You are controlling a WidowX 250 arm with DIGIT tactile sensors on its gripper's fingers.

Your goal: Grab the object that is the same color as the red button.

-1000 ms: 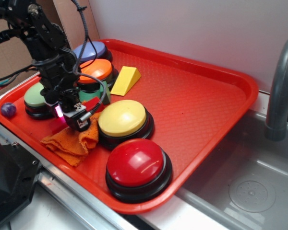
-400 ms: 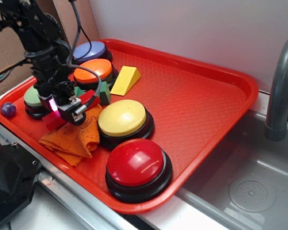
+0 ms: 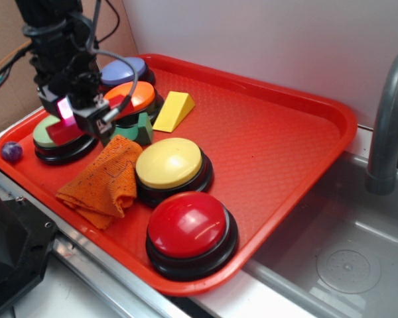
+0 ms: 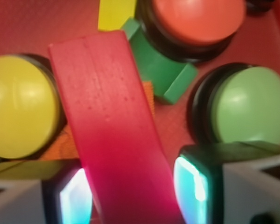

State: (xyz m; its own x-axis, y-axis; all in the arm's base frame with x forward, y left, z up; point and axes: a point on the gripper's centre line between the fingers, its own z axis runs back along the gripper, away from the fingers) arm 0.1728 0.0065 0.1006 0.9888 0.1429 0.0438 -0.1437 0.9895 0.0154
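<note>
From where I stand, the gripper (image 3: 86, 118) hangs above the left end of the red tray (image 3: 272, 139), its fingers clamped on the long red block (image 3: 66, 132), which is lifted clear of the tray and hovers over the green button (image 3: 50, 136). Only a slice of the block shows from this side, half hidden by the black arm and glowing pink near the finger lights. The wrist camera fills that in: the red block (image 4: 112, 126) runs lengthwise up the frame between the two lit finger pads (image 4: 189, 184), pinched on both sides, with the yellow button (image 4: 18, 112), the green notched block (image 4: 161, 72), the orange button (image 4: 196, 18) and the pale green button (image 4: 249, 109) spread out beneath it. The wider view alone shows the red button (image 3: 189, 225) sitting at the near edge of the tray, well apart from the gripper, beside the yellow button (image 3: 169, 163). The orange cloth (image 3: 103, 182) lies crumpled just left of that, and a yellow wedge (image 3: 174, 110) rests near the orange button (image 3: 129, 98)
</note>
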